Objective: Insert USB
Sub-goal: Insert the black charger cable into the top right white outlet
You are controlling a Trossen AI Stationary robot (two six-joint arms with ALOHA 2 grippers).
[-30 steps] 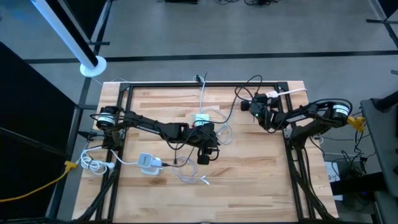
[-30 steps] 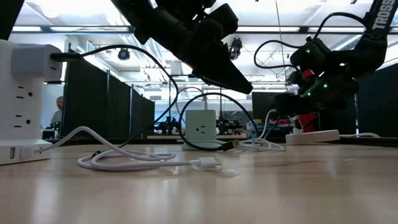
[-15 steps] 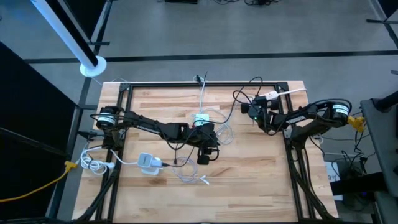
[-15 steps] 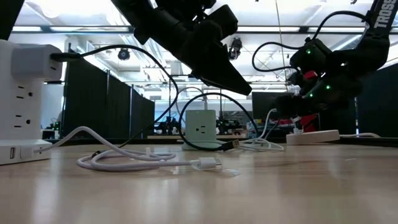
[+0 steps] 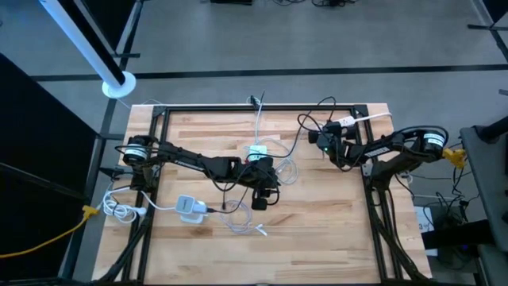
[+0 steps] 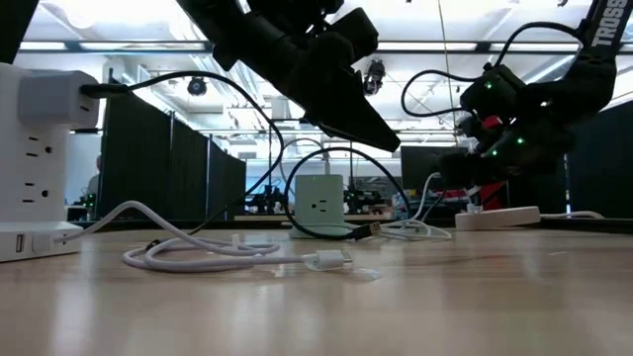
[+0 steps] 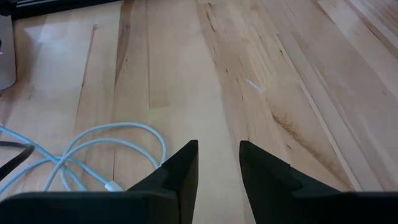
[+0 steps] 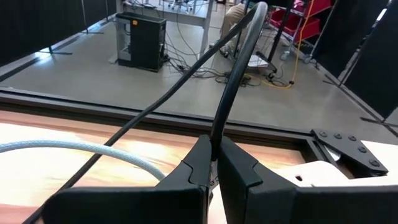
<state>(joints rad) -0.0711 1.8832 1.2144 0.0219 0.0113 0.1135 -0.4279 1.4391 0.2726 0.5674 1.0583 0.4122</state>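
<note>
Right now my right gripper [image 8: 212, 163] has its fingers pinched together on a black cable [image 8: 231, 93], holding it up off the table near the far right corner; from my wrist the cord runs straight up out of the fingertips and arcs away. In the low view the same gripper [image 6: 475, 163] hangs above a flat white power strip [image 6: 497, 217] lying on the wood, not touching it. I cannot see the plug end of the cable in my grip, so I cannot say how it is turned.

My left gripper [image 7: 219, 168] hovers over the middle of the table with its fingers a little apart and nothing between them, only bare planks and a loop of white cable [image 7: 93, 155] beside them. From above, that gripper [image 5: 260, 199] sits just beside a small white charger block [image 5: 256, 152] and a tangle of cords.

Farther out, a white adapter [image 5: 188, 207] lies toward the left front, and a loose white USB plug [image 6: 326, 261] rests on the table [image 5: 317, 238] in front.

As I judge it, the job is at an early stage: a cable is picked up, but I cannot see its plug seated in any port. Lining up and pushing in are left.
</note>
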